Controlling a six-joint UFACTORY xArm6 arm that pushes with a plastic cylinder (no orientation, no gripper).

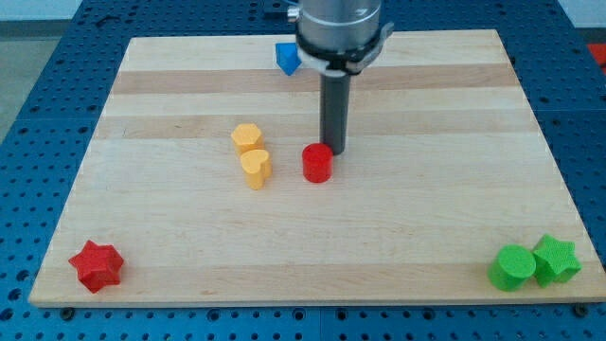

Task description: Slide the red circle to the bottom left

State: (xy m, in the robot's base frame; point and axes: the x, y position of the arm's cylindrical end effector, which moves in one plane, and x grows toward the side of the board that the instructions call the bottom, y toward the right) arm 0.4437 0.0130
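At the view's bottom edge of the wooden counter (312,256), a red star (97,265) sits in the bottom-left corner, while a green circle (512,267) and a green star (556,260) rest touching each other at the bottom right. Farther up, near the middle of the counter, the red circle (317,163) stands well apart from the corner it is meant to reach, so the slide looks barely begun, with nearly the whole diagonal run toward the red star left to cover. Just to its left in the view are a yellow heart (255,168) and, touching it from above, a yellow hexagon-like block (246,137). The arm's tool is a plain dark rod with nothing to open or close; its tip (335,152) stands at the red circle's upper right edge, touching or very nearly so, a placement suited to a push down and leftward. At the view's top, a blue block (287,58) lies partly hidden beside the arm's housing.
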